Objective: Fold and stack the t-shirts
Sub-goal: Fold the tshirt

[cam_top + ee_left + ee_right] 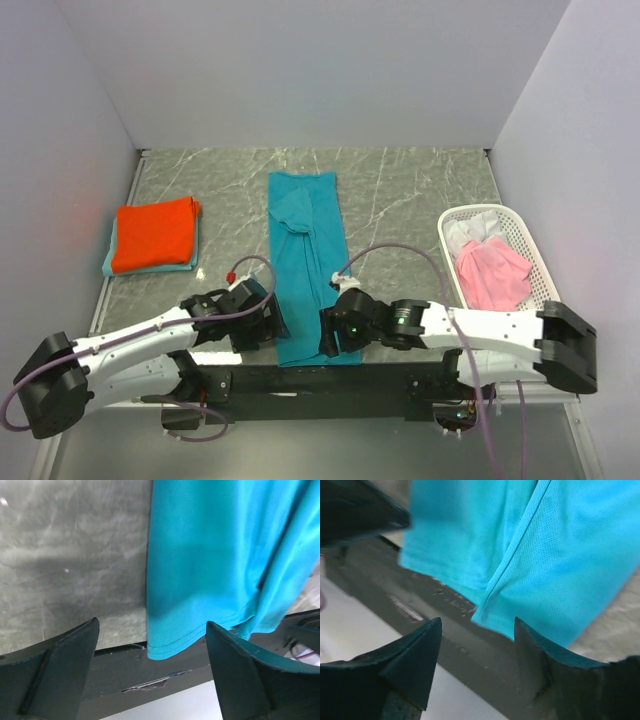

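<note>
A teal-blue t-shirt (306,255) lies folded into a long strip down the middle of the table, its hem hanging over the near edge. It shows in the left wrist view (215,560) and the right wrist view (540,545). My left gripper (272,322) is open at the hem's left corner, and its jaws stand wide apart with the corner between them (152,647). My right gripper (330,335) is open at the hem's right corner (477,627). Neither holds cloth. A folded orange-red t-shirt (153,232) lies on a light teal one (108,262) at the left.
A white mesh basket (535,255) at the right holds a pink t-shirt (492,275) and a white one (468,230). The black front rail (320,380) runs under the hem. White walls enclose the grey marbled table (400,190).
</note>
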Motion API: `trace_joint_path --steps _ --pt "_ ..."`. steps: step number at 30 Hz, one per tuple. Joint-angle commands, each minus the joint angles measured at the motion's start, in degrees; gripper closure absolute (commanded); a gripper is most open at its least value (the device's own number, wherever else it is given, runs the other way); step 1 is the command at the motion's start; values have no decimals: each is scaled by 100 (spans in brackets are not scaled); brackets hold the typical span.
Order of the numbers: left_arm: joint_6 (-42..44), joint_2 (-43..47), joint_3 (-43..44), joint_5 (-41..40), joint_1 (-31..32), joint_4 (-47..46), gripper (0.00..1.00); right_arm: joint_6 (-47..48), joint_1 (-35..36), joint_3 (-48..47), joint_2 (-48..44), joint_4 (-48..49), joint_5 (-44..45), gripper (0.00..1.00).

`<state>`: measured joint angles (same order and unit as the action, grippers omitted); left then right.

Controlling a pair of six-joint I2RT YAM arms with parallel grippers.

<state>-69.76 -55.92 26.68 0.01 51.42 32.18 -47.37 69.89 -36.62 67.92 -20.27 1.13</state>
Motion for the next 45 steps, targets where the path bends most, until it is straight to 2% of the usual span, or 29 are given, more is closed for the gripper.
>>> trace_joint_path --steps 1,6,8,14,22,28,31,32,33,36,37,39,40,43,45 --pt "-143 -112 -57 192 192 -151 9 -280 42 -30 -725 -459 554 31" --pt "-354 -226 -285 350 413 -519 26 -623 -63 339 -1210 -987 916 28" --pt "-433 -279 -364 359 492 -590 35 -720 -116 541 -1307 -909 820 28" --pt "-609 -235 -558 473 632 -739 54 -773 -309 876 -1097 -435 398 30" --pt "-697 -191 -628 666 764 -792 64 -870 -309 1008 -614 -47 10 36" --pt "-680 -261 -576 685 852 -854 74 -958 -309 1218 -727 -74 -94 40" --pt "-636 -358 -488 579 852 -784 81 -896 -309 1376 -693 163 -349 43" --pt "-618 -393 -453 553 861 -784 87 -861 -309 1386 -666 268 -463 44" --pt "-609 -411 -435 561 861 -793 90 -826 -309 1386 -596 304 -490 45" --pt "-618 -464 -435 561 852 -872 99 -782 -309 1342 -491 349 -473 53" --pt "-653 -446 -427 544 861 -854 99 -782 -300 1281 -438 314 -447 63" --pt "-662 -376 -409 544 861 -819 100 -765 -300 1237 -446 191 -403 74" --pt "-653 -280 -400 535 861 -810 100 -756 -300 1210 -472 164 -368 84" --pt "-653 -51 -321 378 861 -714 99 -747 -300 1079 -630 -90 -140 96" --pt "-671 37 -268 281 861 -618 100 -695 -318 964 -710 -328 53 99"
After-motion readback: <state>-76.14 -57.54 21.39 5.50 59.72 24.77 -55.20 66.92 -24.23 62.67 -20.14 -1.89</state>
